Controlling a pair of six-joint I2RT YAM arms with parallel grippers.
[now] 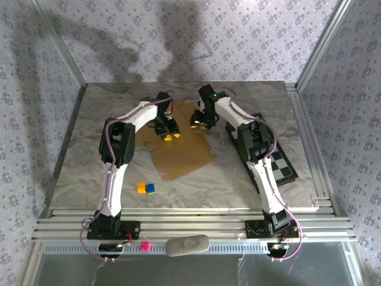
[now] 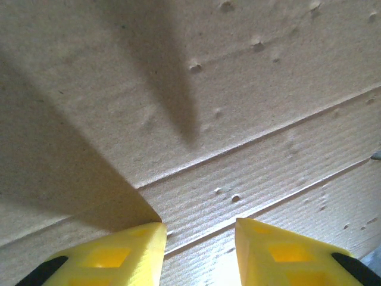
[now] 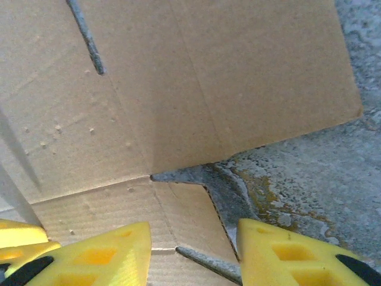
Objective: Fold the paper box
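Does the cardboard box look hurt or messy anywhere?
A little. The paper box has small dents and pits scattered over its surface, seen close up from the left wrist. Beside one flap, the table carries a yellowish-brown stain.

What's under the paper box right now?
The paper box rests on the grey marbled table, visible past its edge and notch in the right wrist view. Anything beneath the sheet's middle is covered.

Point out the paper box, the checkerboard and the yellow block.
paper box point(image 1: 184, 154): top view, flat middle panel.
checkerboard point(image 1: 284, 167): top view, squares towards its near end.
yellow block point(image 1: 141, 187): top view, its top face.
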